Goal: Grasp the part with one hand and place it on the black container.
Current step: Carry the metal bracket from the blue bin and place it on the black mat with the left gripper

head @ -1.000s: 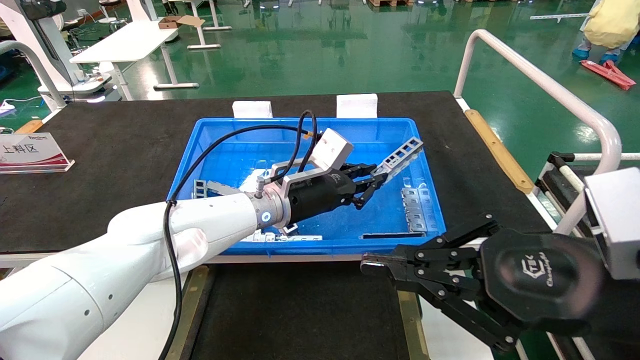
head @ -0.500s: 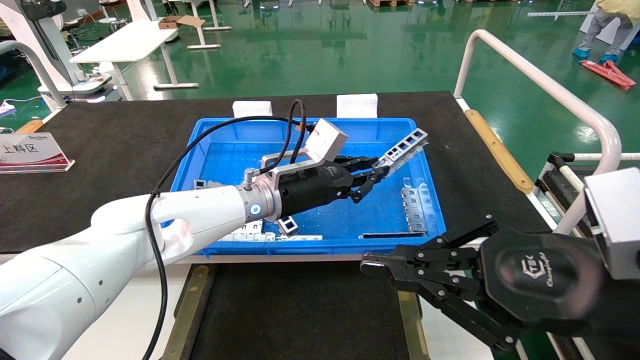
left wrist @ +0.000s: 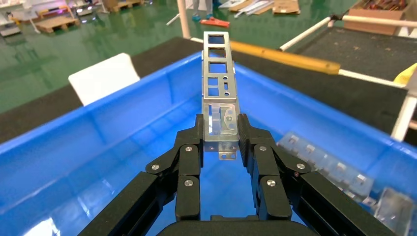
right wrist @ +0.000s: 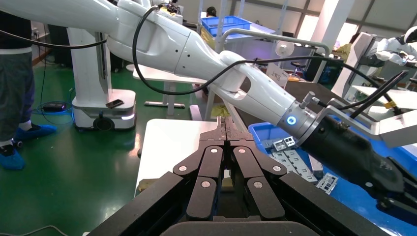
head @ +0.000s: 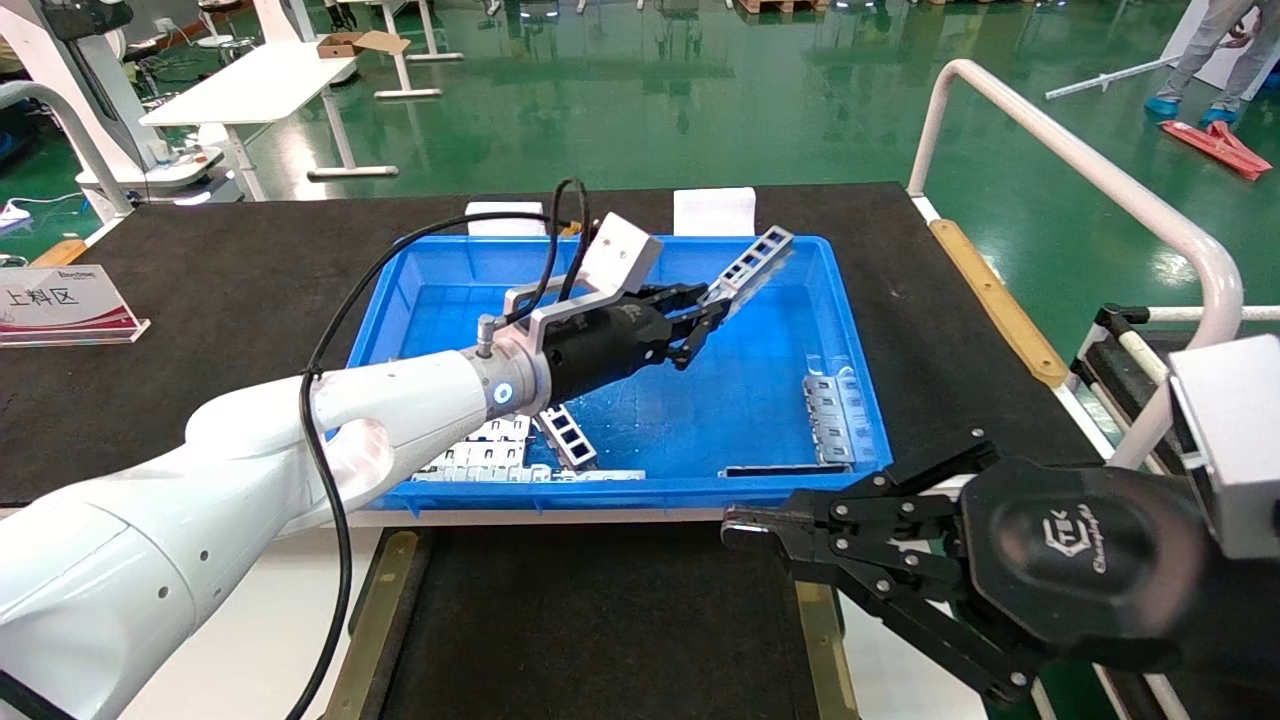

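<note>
Left tool [head: 700, 322], clamped on the near end of the slim silver-grey windowed metal strip [head: 748, 266], holds it tilted upward above the blue plastic bin [head: 862, 372]. Flat matte-black tray with bronze rails [head: 600, 620] lies nearer the robot. Right tool [head: 745, 530], fingers closed and empty, hangs over the tray's right edge.

The part [head: 748, 266] is held at its near end in the left gripper [head: 700, 318], above the bin [head: 865, 400]. Loose plates [head: 828, 418] lie in the bin below and right of it. The container [head: 600, 620] lies nearer, behind the gripper, under the right gripper [head: 745, 530].
</note>
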`<action>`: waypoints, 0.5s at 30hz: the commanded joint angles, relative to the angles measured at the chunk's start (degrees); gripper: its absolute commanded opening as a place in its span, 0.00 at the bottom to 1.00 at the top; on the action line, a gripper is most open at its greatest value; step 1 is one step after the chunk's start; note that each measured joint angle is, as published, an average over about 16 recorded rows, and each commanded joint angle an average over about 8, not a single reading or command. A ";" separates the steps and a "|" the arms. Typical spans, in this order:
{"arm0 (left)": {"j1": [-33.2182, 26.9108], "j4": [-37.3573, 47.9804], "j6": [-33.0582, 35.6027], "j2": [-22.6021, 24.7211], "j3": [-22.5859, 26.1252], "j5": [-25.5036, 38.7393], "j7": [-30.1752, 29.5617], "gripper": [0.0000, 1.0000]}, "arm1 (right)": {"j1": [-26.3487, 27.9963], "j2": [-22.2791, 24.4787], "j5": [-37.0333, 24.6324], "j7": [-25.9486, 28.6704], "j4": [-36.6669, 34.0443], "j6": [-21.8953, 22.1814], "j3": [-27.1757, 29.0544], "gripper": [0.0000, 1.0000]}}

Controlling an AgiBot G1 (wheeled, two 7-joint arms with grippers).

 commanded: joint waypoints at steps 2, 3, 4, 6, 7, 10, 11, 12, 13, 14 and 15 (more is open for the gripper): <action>-0.29 -1.08 -0.14 -0.08 0.33 -0.37 -0.05 0.00 | 0.00 0.00 0.00 0.00 0.00 0.00 0.00 0.00; -0.36 -1.26 0.26 -0.14 0.42 -0.47 -0.03 0.00 | 0.00 0.00 0.00 0.00 0.00 0.00 0.00 0.00; -0.43 -1.38 0.75 -0.20 0.51 -0.58 -0.01 0.00 | 0.00 0.00 0.00 0.00 0.00 0.00 -0.01 0.00; -0.52 -1.45 1.93 -0.36 0.64 -0.79 0.06 0.00 | 0.00 0.00 0.01 0.00 0.00 0.00 -0.01 0.00; -0.55 -1.42 2.67 -0.45 0.69 -0.89 0.10 0.00 | 0.00 0.00 0.01 0.00 0.00 0.00 -0.01 0.00; -0.57 -1.10 5.43 -0.78 0.78 -1.21 0.28 0.00 | 0.00 0.00 0.01 -0.01 0.00 0.00 -0.01 0.00; -0.56 -0.94 6.58 -0.93 0.79 -1.32 0.35 0.00 | 0.00 0.01 0.01 -0.01 0.00 0.01 -0.01 0.00; -0.53 -0.76 7.80 -1.09 0.78 -1.43 0.43 0.00 | 0.00 0.01 0.01 -0.01 0.00 0.01 -0.01 0.00; -0.48 -0.56 9.22 -1.27 0.77 -1.55 0.52 0.00 | 0.00 0.01 0.01 -0.01 0.00 0.01 -0.02 0.00; -0.43 -0.33 10.78 -1.49 0.75 -1.67 0.62 0.00 | 0.00 0.01 0.01 -0.01 0.00 0.01 -0.02 0.00; -0.36 -0.09 12.45 -1.72 0.72 -1.79 0.73 0.00 | 0.00 0.01 0.01 -0.01 0.00 0.01 -0.02 0.00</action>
